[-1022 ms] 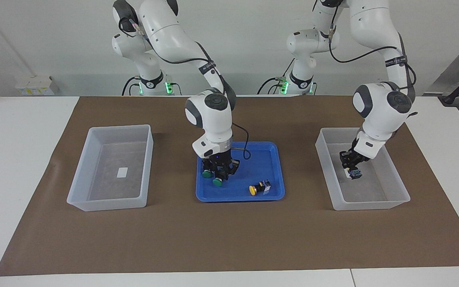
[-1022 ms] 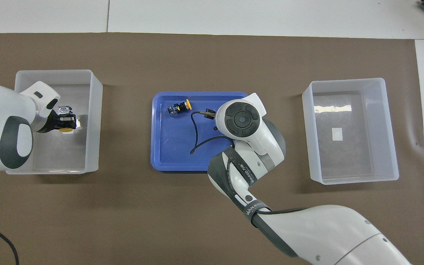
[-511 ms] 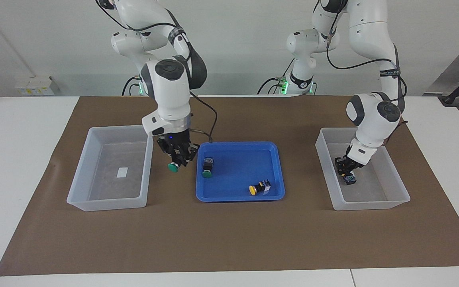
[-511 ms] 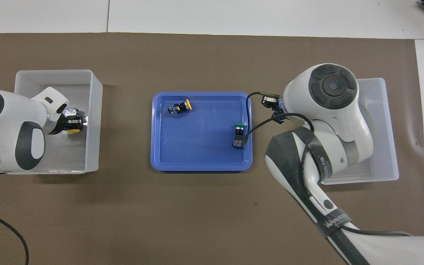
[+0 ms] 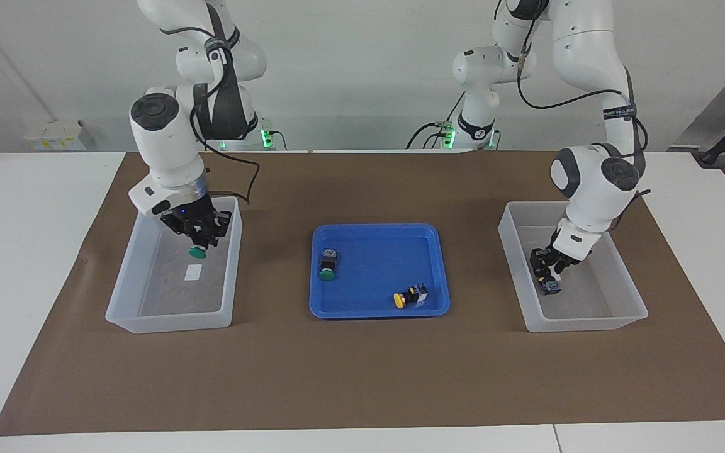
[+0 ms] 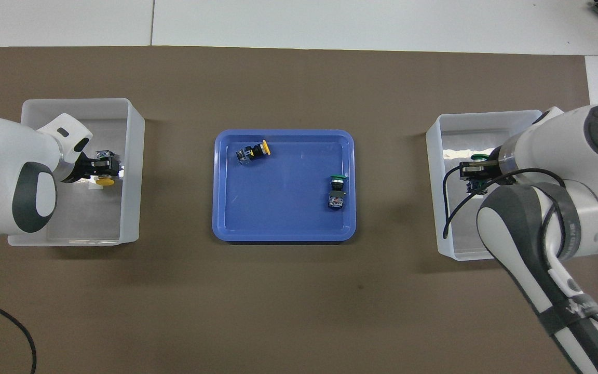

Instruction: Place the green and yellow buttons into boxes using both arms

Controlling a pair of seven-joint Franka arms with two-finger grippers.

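Note:
My right gripper (image 5: 199, 241) is shut on a green button (image 5: 197, 252) and holds it, cap to the side, over the box (image 5: 148, 322) at the right arm's end; in the overhead view the gripper (image 6: 478, 170) and the green cap (image 6: 478, 157) show above that box (image 6: 435, 208). My left gripper (image 5: 547, 272) is letting go of a yellow button (image 5: 552, 287), low inside the box (image 5: 589, 324) at the left arm's end; in the overhead view the gripper (image 6: 100, 168) and the yellow cap (image 6: 105, 181) show in that box (image 6: 134, 171). A second green button (image 5: 327, 263) and a second yellow button (image 5: 408, 298) lie in the blue tray.
The shallow blue tray (image 5: 375, 312) sits mid-table on a brown mat (image 5: 362, 377), between the two boxes. A white label (image 5: 193, 272) lies on the floor of the box at the right arm's end. In the overhead view the tray (image 6: 283, 236) holds the loose green button (image 6: 337, 193) and yellow button (image 6: 252, 152).
My right gripper has carried the green button from the blue tray to over the box at its own end. My left gripper has stayed low in its box with the yellow button.

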